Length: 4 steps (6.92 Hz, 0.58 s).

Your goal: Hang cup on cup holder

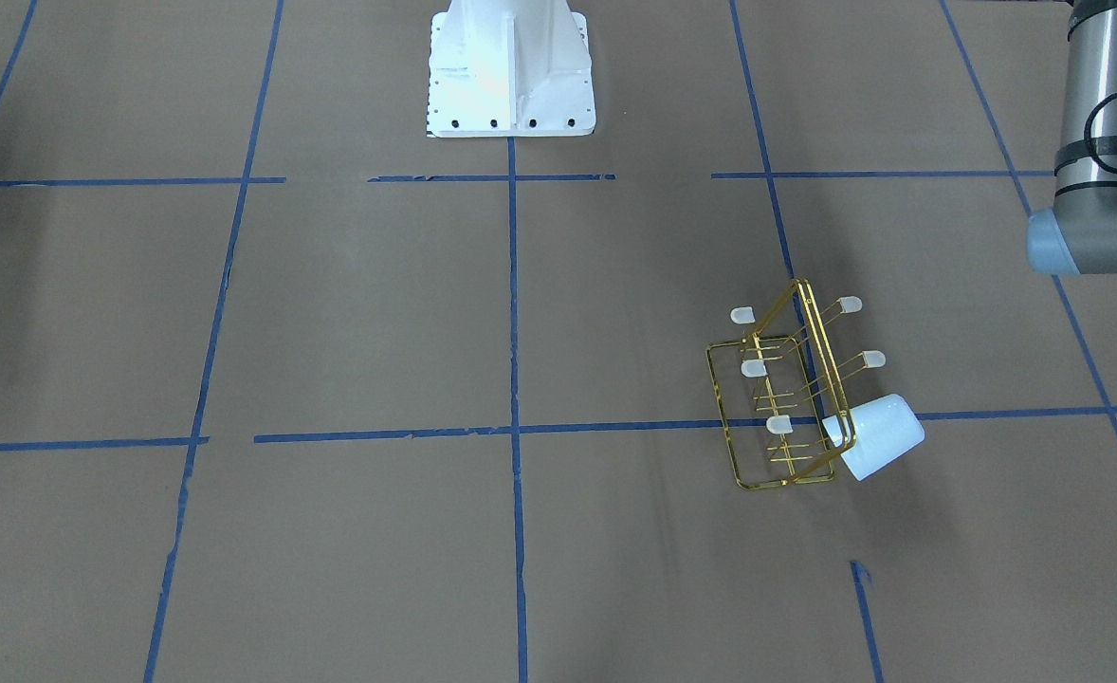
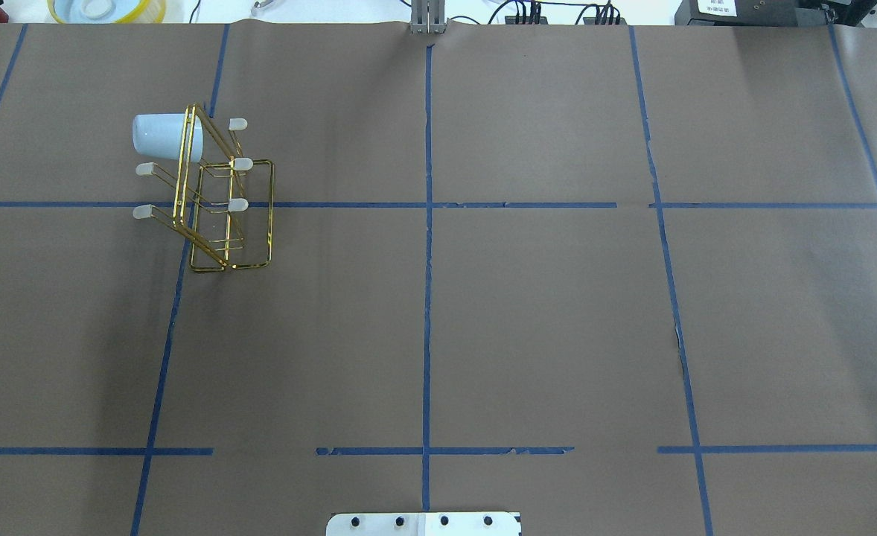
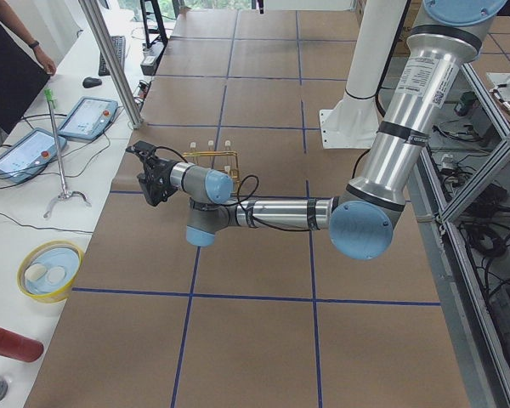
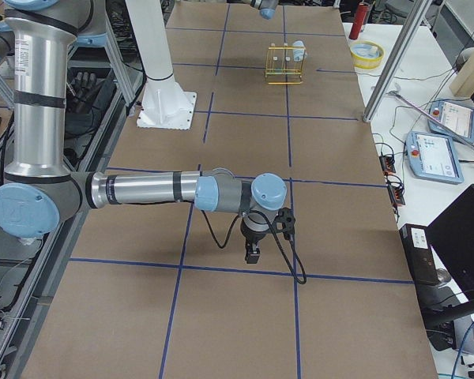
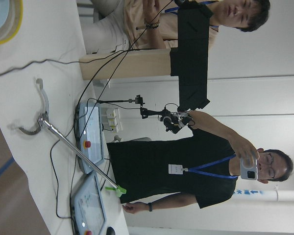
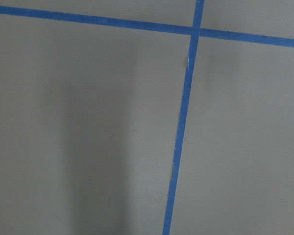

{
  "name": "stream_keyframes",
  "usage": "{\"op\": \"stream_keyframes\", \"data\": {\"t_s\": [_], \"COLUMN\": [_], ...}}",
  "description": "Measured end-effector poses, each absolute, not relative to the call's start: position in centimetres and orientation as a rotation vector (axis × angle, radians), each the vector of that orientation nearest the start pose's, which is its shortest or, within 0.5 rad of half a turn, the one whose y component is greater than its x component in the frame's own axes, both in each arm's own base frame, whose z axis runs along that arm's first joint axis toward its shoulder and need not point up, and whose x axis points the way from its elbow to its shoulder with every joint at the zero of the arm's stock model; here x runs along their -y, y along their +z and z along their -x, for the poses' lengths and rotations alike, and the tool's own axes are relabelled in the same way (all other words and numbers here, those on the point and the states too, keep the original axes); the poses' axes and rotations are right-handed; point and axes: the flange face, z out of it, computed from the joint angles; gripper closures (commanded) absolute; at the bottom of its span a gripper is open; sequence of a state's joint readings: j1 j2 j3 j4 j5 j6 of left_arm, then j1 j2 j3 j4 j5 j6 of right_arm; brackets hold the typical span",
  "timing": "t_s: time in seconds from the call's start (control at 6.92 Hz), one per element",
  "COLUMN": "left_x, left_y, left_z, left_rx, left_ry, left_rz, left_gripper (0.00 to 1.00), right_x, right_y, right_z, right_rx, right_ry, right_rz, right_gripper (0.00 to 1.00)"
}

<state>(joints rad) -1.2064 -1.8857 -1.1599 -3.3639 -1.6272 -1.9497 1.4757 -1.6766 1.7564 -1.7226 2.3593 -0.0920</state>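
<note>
Judging by how things lie, the hanging looks done. The cup (image 1: 886,436) sits mouth-first over an end prong of the cup holder (image 1: 824,365), tilted, base pointing outward, at the rack's far end from the robot. What's left is backing off cleanly: the wire rack is light, so any brush could shift it. The left hand (image 3: 153,178) hangs near the counter (image 1: 426,332) edge, apart from the cup; I cannot tell its finger spread. The right hand (image 4: 253,246) hangs well away, its state likewise unclear.

No text readable, white label (image 3: 426,78) on the left arm (image 3: 391,161) too small, badge (image 5: 175,169) on a person's shirt (image 5: 147,164) blurred
</note>
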Motion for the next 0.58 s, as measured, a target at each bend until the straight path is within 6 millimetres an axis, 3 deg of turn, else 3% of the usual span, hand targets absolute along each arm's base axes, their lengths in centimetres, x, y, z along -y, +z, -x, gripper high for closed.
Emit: {"op": "stream_keyframes", "data": {"t_s": [0.29, 0.58], "left_x": [62.5, 63.3], "left_y": [50.9, 52.7], "left_z": [-8.2, -6.4], "left_rx": [-1.374, -1.089], "left_ry": [-0.939, -0.785], "left_rz": [-0.889, -0.931], "left_gripper": [0.00, 0.00], "right_x": [44.4, 44.4], "right_y": [63.1, 63.1], "right_z": [-2.1, -2.1], "right_rx": [0.789, 0.789], "right_ry": [-0.149, -0.149], "right_rz": [0.070, 0.070], "right_gripper": [0.00, 0.00]}}
